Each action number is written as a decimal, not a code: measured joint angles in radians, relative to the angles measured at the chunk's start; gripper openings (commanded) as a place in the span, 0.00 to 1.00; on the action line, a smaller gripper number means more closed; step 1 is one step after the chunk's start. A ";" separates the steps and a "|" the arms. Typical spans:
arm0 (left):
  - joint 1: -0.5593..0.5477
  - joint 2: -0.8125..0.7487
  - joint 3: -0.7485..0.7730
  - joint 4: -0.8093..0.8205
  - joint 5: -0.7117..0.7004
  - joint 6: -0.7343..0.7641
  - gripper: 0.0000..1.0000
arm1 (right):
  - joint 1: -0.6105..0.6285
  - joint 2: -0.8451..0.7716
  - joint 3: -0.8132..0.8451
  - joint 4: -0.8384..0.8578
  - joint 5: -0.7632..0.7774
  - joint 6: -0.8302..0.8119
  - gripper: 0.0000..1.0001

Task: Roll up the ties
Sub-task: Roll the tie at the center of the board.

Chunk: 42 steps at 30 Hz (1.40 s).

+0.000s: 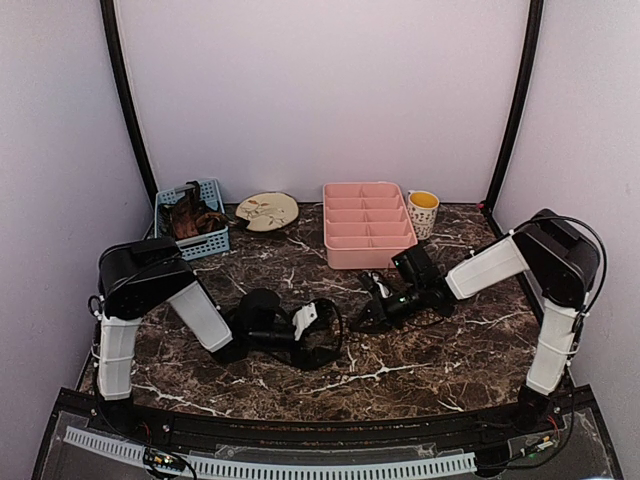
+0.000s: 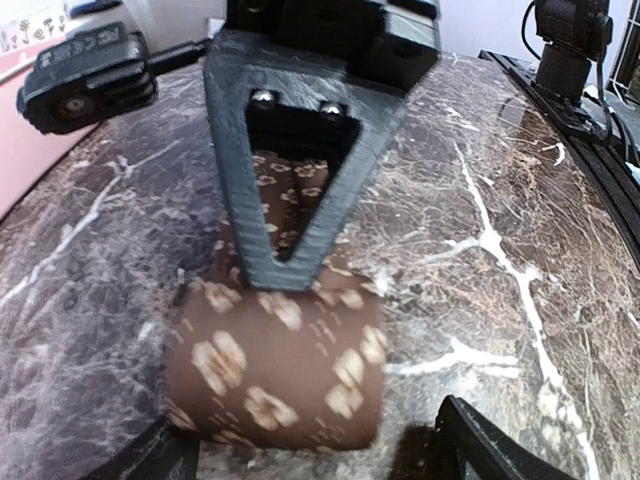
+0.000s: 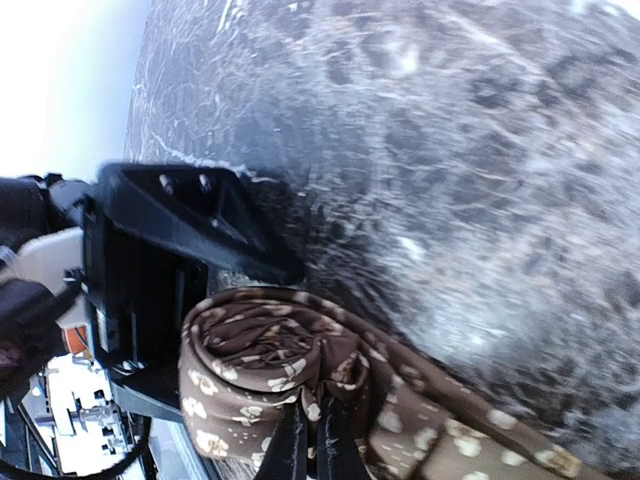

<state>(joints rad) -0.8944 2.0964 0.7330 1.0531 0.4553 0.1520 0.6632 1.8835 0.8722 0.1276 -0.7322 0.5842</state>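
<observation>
A dark brown tie with tan dots is rolled into a thick coil (image 2: pixel 275 370) on the marble table. The coil also shows in the right wrist view (image 3: pixel 260 365), with a loose tail (image 3: pixel 470 440) running off to the lower right. My left gripper (image 2: pixel 320 455) is open, one finger on each side of the coil. My right gripper (image 3: pixel 310 450) is shut, pinching the fabric at the coil's edge. Its black fingers (image 2: pixel 300 150) reach down onto the roll in the left wrist view. In the top view both grippers meet at mid-table, left (image 1: pixel 325 335) and right (image 1: pixel 362 318), hiding the tie.
A blue basket (image 1: pixel 215 245) at the back left holds more brown fabric (image 1: pixel 190 218). A wooden plate (image 1: pixel 267 211), a pink divided tray (image 1: pixel 367 262) and a yellow-lined mug (image 1: pixel 423 212) stand along the back. Dark poles rise at both back corners.
</observation>
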 measured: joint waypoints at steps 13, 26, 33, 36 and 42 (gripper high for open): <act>-0.033 0.166 0.157 0.150 -0.018 -0.042 0.53 | -0.044 0.013 -0.036 0.044 -0.019 0.016 0.00; -0.032 0.151 0.088 0.207 0.016 -0.041 0.19 | -0.051 -0.115 -0.061 -0.037 0.023 0.018 0.27; -0.029 0.133 0.053 0.219 0.031 -0.040 0.20 | -0.057 -0.100 -0.032 -0.115 0.080 -0.019 0.23; -0.029 0.118 0.044 0.206 0.022 -0.048 0.21 | -0.055 -0.076 -0.036 -0.126 0.083 -0.029 0.21; -0.029 0.055 0.019 0.136 -0.026 -0.077 0.21 | -0.055 -0.068 -0.039 -0.116 0.089 -0.060 0.18</act>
<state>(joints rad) -0.9230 2.1513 0.7525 1.1893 0.4297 0.0746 0.6086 1.8160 0.8333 0.0120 -0.6437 0.5240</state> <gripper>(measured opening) 0.237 0.190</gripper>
